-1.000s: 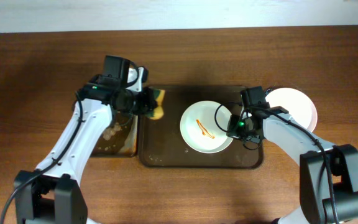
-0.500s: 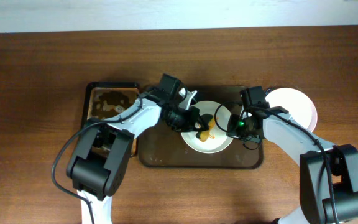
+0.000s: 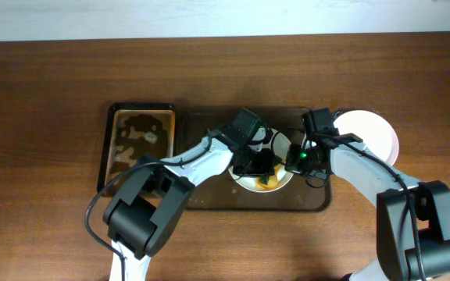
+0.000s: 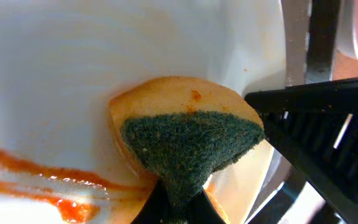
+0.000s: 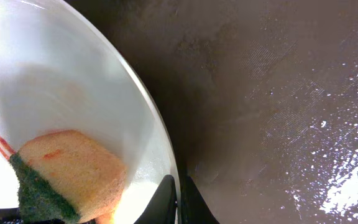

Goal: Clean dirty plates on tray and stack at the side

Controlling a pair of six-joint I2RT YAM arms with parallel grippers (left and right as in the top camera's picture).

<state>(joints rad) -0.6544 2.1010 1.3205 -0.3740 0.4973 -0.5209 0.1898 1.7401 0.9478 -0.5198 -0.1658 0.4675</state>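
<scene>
Left end effector point(image 4: 178, 208) pinches the sponge point(image 4: 188, 146) by its green scouring side and presses the yellow face onto the plate point(image 4: 73, 68). 1 second ago it hung by the small stained tray point(image 3: 141, 148) at the far left. It has since crossed onto the dark tray point(image 3: 209, 199), so I judge the wiping of this plate is only beginning. An orange-red streak point(image 4: 36, 183) lies on the plate just left of the sponge in the left wrist view, and the sponge's yellow face carries a spot of sauce. Right end effector point(image 5: 179, 199) is clamped on the plate's rim, unmoved over that second, apparently steadying it on the dark tray. Further right, a white plate point(image 3: 375, 134) rests on the worktop point(image 3: 45, 94) just beside the dark tray, which I take to be the stack begun. No brand, label or writing is legible anywhere.
</scene>
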